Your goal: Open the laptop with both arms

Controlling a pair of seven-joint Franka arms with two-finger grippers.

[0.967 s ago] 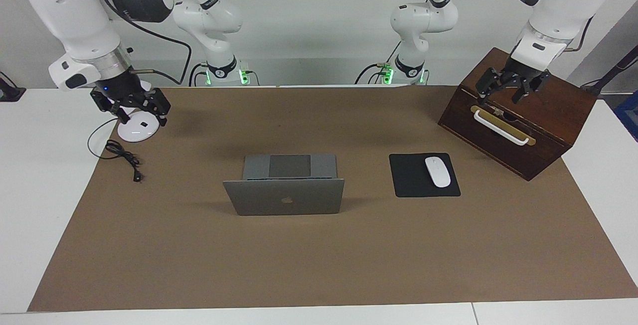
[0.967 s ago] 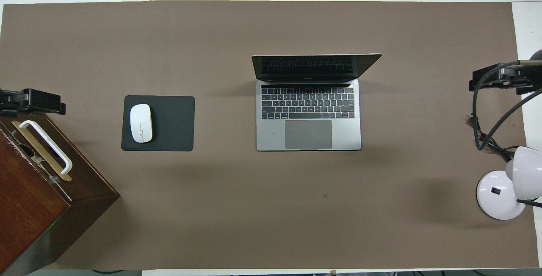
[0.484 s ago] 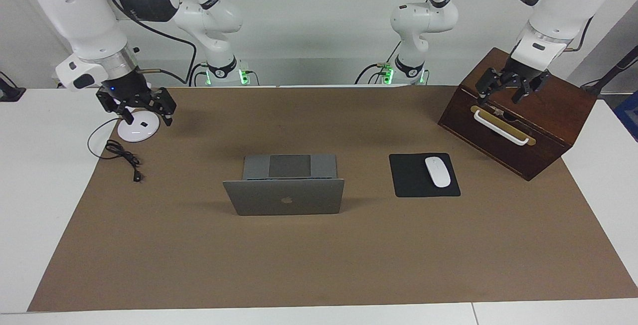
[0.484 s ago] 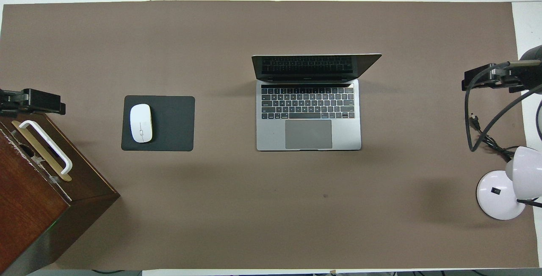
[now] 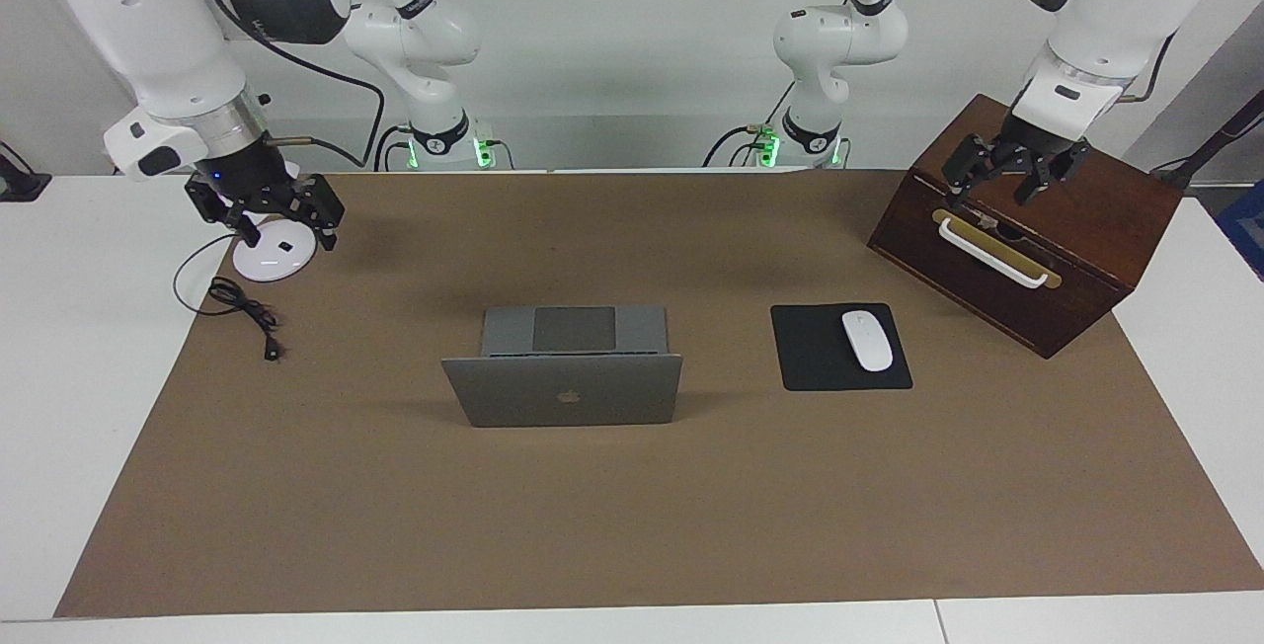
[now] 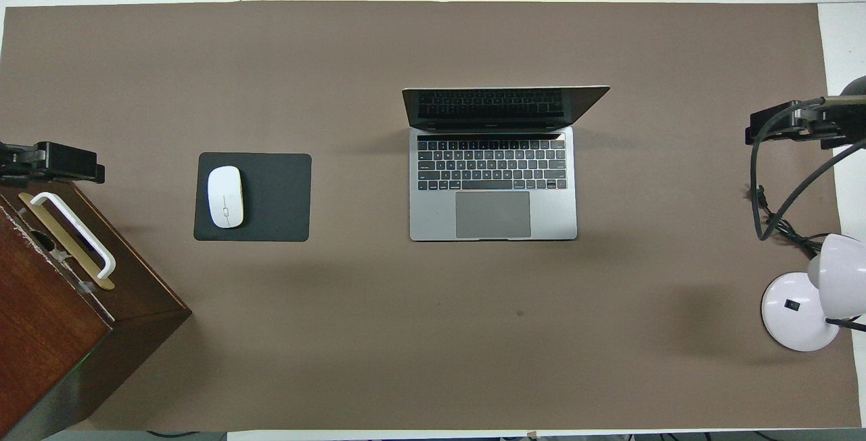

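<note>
While the laptop [image 5: 563, 377] sits open in the middle of the brown mat [image 5: 642, 525], lid up with the apple logo facing the camera in the facing view, neither arm is anywhere near it. The right gripper [image 5: 265, 207] hangs over the white lamp base [image 5: 275, 257] at the right arm's end of the table, fingers spread wide with nothing between them, and a loose black cable [image 5: 242, 313] lies on the mat's edge just beside that base. The left gripper [image 5: 1017, 168] hovers over the top of the dark wooden box [image 5: 1027, 259], right above its white handle [image 5: 990, 254], fingers also spread apart and empty. Between the box and the laptop there's a black mouse pad [image 5: 839, 348] with a white mouse [image 5: 867, 340] on it. In the overhead view the laptop [image 6: 494, 177] shows its keyboard and trackpad facing the robots, with the dark screen tilted up at the end farther from them. The mouse pad [image 6: 270, 197] lies beside it toward the left arm's end, well apart, and the wooden box [image 6: 67, 319] sits nearer the robots than the pad. The left gripper [image 6: 54, 160] pokes in at the edge above the box handle, the right gripper [image 6: 788, 123] at the other edge, over the mat's edge near the lamp [image 6: 805, 299].
</note>
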